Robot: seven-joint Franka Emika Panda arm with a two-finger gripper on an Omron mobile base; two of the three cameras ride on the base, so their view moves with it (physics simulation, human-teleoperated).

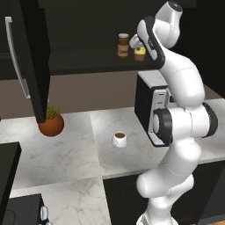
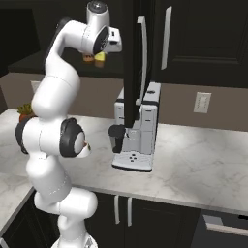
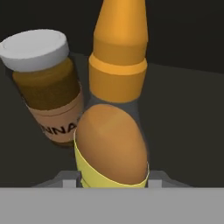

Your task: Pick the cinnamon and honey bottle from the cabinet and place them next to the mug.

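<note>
On the dark shelf of the open cabinet [image 1: 88, 66] the honey bottle [image 3: 113, 144] stands close to the hand camera, with its orange pointed cap [image 3: 119, 48] above. My gripper [image 3: 113, 179] is shut on the honey bottle's yellow body, one fingertip at each side. The brown cinnamon jar [image 3: 46, 83] with its pale lid stands just left of it, apart from the fingers. The base views show the gripper [image 1: 137, 46] at the shelf beside the cinnamon [image 1: 123, 45] and the honey bottle [image 1: 139, 52]. The white mug [image 1: 119, 139] sits on the marble counter below.
The cabinet door [image 1: 33, 57] hangs open at the left with its silver bar handle. A coffee machine [image 1: 147, 105] stands on the counter right of the mug. An orange plant pot [image 1: 51, 125] sits to the mug's left. Another open door [image 2: 133, 58] hangs over the machine.
</note>
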